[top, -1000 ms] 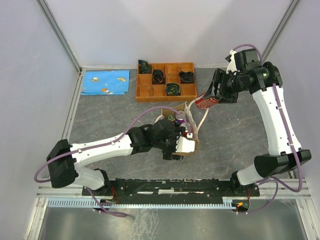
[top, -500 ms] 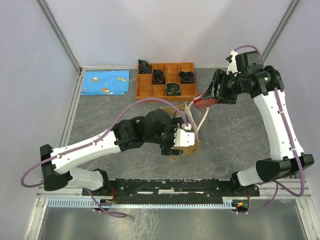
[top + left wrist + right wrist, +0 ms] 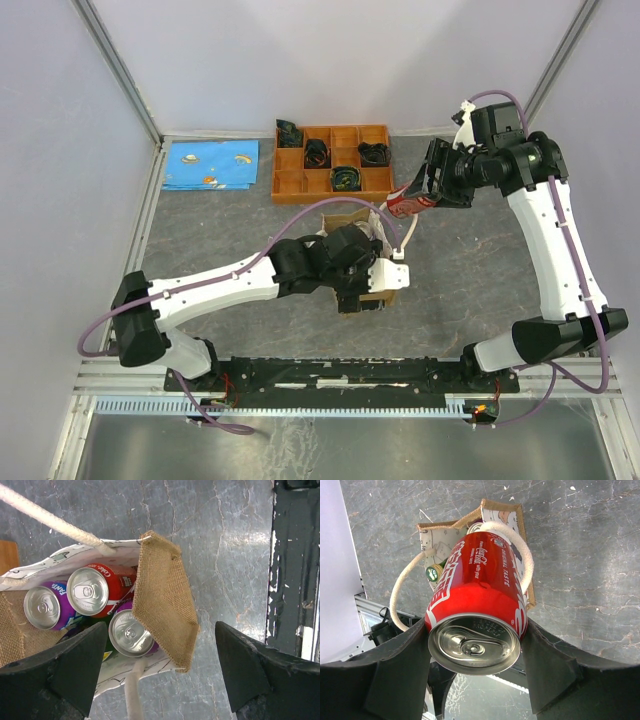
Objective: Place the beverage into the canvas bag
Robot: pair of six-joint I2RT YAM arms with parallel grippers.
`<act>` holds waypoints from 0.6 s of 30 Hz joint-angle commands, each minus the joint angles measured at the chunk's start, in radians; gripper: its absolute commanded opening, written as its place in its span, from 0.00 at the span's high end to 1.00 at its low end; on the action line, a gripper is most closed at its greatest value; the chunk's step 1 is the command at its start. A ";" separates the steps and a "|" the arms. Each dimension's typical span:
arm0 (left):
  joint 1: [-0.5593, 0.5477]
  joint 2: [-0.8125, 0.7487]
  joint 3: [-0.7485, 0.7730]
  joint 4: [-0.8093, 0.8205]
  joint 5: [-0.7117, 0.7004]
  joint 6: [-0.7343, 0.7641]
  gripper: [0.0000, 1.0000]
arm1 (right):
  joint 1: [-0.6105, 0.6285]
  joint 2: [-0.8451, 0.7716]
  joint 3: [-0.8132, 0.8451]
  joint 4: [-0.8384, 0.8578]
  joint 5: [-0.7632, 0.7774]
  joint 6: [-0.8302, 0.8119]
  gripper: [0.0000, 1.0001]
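left arm (image 3: 220, 290): we stretch low and forward toward the middle, wrist pointed down; left gripper (image 3: 160, 625): our jaws spread wide, holding nothing | right arm (image 3: 560, 240): we stand raised, elbow bent, forearm reaching inward; right gripper (image 3: 475, 630): our jaws clamped on a red can (image 3: 480, 580)

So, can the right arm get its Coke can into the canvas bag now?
Probably not cleanly: the left gripper hangs over the canvas bag, three cans crowd it, and a handle loops under the right gripper's Coke can.
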State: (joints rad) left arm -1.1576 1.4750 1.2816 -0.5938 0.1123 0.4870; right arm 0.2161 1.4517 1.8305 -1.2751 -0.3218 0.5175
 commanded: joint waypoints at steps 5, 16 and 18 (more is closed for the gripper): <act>0.002 0.007 -0.066 0.112 -0.083 -0.084 0.05 | 0.001 -0.086 -0.025 0.072 -0.034 -0.007 1.00; 0.013 -0.001 -0.171 0.137 -0.044 -0.103 0.06 | 0.002 -0.129 -0.073 0.074 -0.080 -0.008 1.00; 0.013 -0.006 -0.161 0.131 -0.025 -0.103 0.06 | 0.005 -0.129 -0.074 0.072 -0.094 -0.009 1.00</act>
State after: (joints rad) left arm -1.1473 1.4799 1.1095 -0.5056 0.0380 0.4267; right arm 0.2161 1.3731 1.7424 -1.2758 -0.3450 0.5152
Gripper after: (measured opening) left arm 0.942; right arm 0.711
